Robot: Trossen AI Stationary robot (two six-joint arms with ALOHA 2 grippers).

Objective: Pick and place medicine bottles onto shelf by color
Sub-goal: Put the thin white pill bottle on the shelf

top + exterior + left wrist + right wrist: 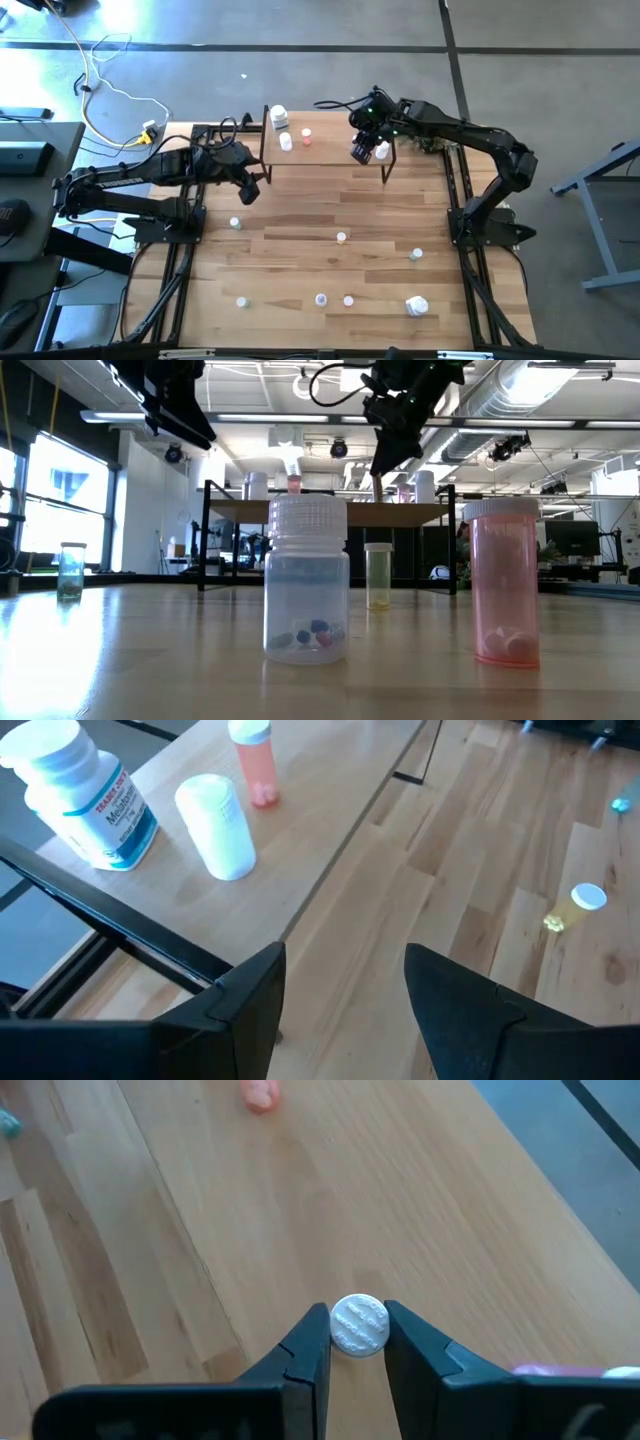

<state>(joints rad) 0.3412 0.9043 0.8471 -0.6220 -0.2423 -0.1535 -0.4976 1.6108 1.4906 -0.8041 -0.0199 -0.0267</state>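
Note:
The shelf [330, 150] stands at the table's far side. At its left end are a large labelled white bottle [279, 117], a small white bottle [286, 142] and a pink bottle [305, 133]; they also show in the left wrist view [215, 825]. My right gripper [365, 150] is over the shelf's right part, shut on a small white-capped bottle [359, 1325]. My left gripper [250, 185] is open and empty, above the table just off the shelf's near left corner [345, 990]. My right gripper pinches the white cap [359, 1312] of the small bottle between its two fingertips, one on each side. The fingers come from above, pointing down over the shelf board. The cap hides the bottle's body, so I cannot tell whether its base rests on the shelf.
Several small bottles stand scattered on the table: near the middle [341, 237], left [235, 223], right [416, 254], and along the near edge [321, 299], with a larger one [416, 305]. A white-capped one [307, 580] and a pink one [505, 585] stand near the low camera.

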